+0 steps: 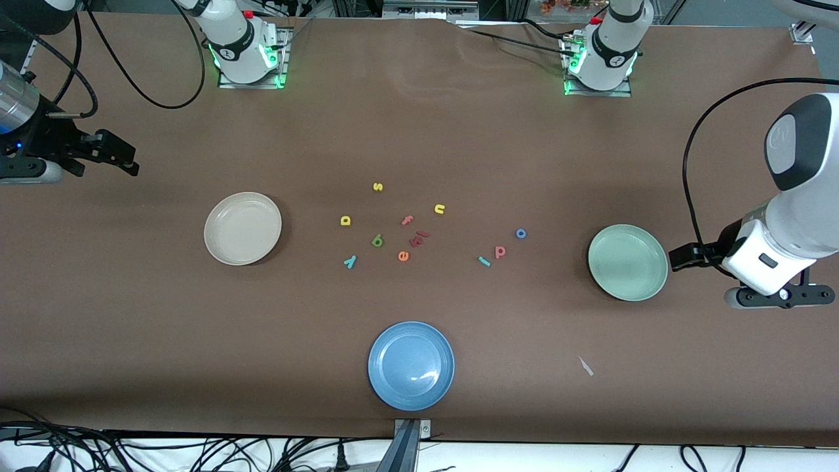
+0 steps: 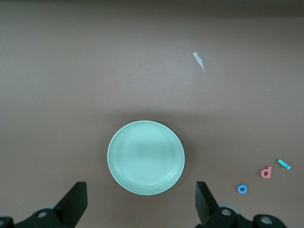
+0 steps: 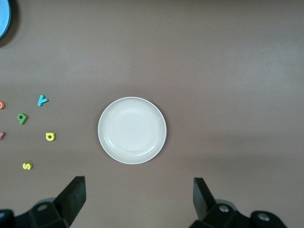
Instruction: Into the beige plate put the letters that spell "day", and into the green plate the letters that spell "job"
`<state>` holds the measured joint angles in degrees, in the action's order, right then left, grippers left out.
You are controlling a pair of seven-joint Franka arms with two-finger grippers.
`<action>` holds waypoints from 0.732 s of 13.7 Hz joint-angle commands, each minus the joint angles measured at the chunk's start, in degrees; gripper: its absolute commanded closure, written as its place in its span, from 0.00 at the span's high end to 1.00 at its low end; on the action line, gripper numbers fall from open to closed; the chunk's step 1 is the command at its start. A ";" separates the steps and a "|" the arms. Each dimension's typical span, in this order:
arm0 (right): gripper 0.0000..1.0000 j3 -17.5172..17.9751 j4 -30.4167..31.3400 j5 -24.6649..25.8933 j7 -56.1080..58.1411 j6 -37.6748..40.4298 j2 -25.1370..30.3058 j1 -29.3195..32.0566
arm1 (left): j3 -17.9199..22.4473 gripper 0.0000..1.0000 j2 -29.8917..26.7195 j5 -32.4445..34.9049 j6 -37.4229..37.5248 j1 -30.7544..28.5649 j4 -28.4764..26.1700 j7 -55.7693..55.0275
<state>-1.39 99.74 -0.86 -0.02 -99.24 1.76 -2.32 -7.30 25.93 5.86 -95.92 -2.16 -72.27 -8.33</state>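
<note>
The beige plate (image 1: 242, 228) (image 3: 132, 130) lies toward the right arm's end, the green plate (image 1: 627, 262) (image 2: 146, 156) toward the left arm's end; both hold nothing. Between them lie the yellow "a" (image 1: 345, 221) (image 3: 50, 137), green "b" (image 1: 377, 241) (image 3: 22, 118) and teal "y" (image 1: 351, 262) (image 3: 42, 100). Closer to the green plate are the teal "j" (image 1: 484, 261) (image 2: 284, 164), pinkish "d" (image 1: 500, 251) (image 2: 266, 172) and blue "o" (image 1: 521, 233) (image 2: 242, 188). My left gripper (image 1: 682, 257) (image 2: 140, 197) hangs open beside the green plate. My right gripper (image 1: 128, 160) (image 3: 137, 190) hangs open beside the beige plate.
A blue plate (image 1: 411, 365) sits near the front edge. Among the letters lie a yellow "s" (image 1: 377, 187), yellow "n" (image 1: 439, 209), pink "f" (image 1: 407, 221), dark red letters (image 1: 419, 237) and an orange "e" (image 1: 403, 256). A paper scrap (image 1: 585, 366) lies nearer the camera than the green plate.
</note>
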 commanded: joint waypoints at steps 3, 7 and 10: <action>1.00 0.59 -1.30 0.16 -0.24 0.28 -0.61 0.74 | 0.09 1.00 -1.32 0.47 -0.32 -0.03 -1.39 0.16; 1.00 0.59 -1.30 0.16 -0.24 0.37 -0.61 0.74 | 0.18 1.00 -1.24 -2.43 -0.23 -0.30 -1.39 0.24; 1.00 0.59 -1.21 0.16 -0.33 0.28 -0.61 0.74 | 0.18 1.00 -1.15 -2.52 -0.32 -0.30 -1.39 0.33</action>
<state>-1.39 99.74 -0.86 -0.02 -99.25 1.75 -2.32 -7.30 25.93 4.45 -95.92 -2.28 -72.29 -8.33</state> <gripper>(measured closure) 0.000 0.000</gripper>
